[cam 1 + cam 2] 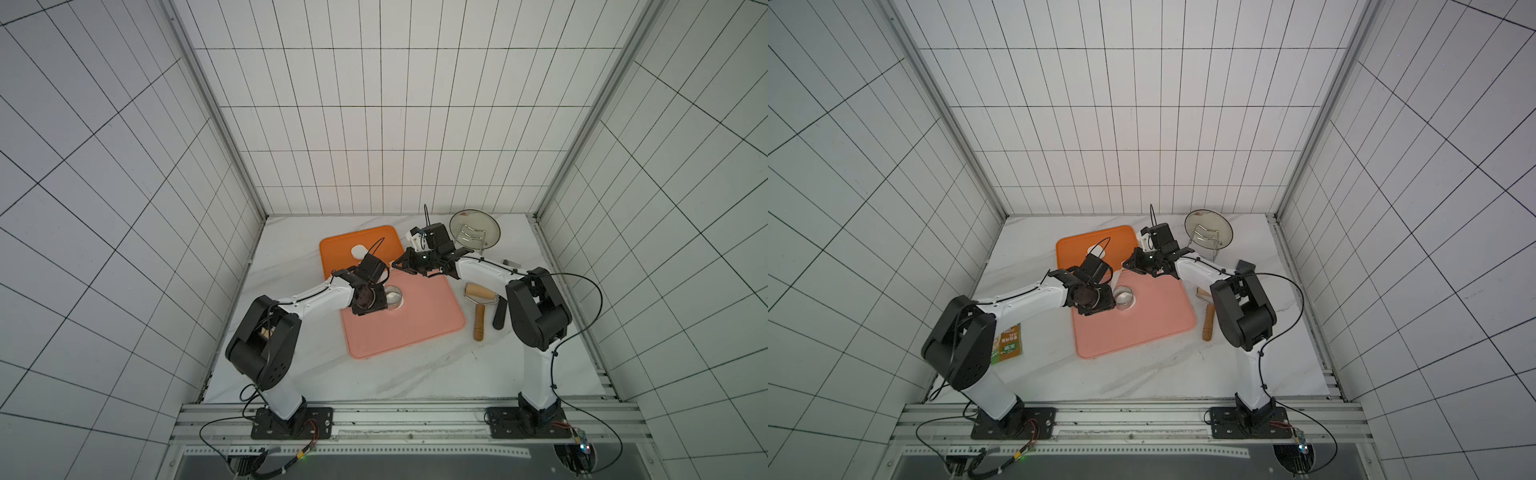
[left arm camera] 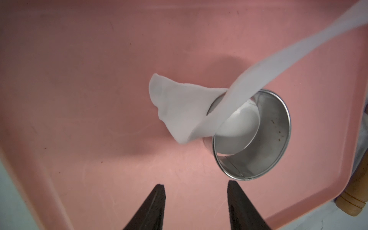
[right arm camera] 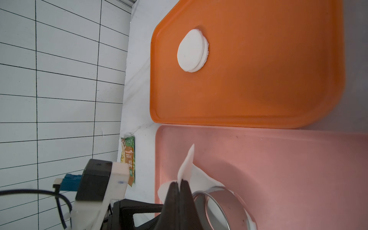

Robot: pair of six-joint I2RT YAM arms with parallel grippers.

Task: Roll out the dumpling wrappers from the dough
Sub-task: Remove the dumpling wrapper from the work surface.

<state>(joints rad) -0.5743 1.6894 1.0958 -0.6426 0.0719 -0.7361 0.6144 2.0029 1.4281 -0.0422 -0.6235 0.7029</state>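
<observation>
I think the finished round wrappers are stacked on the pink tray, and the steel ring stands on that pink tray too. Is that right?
Not quite. The dumpling wrappers are stacked on the orange tray, not the pink one, as the right wrist view shows. The steel ring does stand on the pink tray.

Shiny steel ring cutter, soft matt white dough, scuffed matt pink plastic tray, smooth wooden roller

Top views overlook the whole table from high; close wrist views share the pink tray.
</observation>
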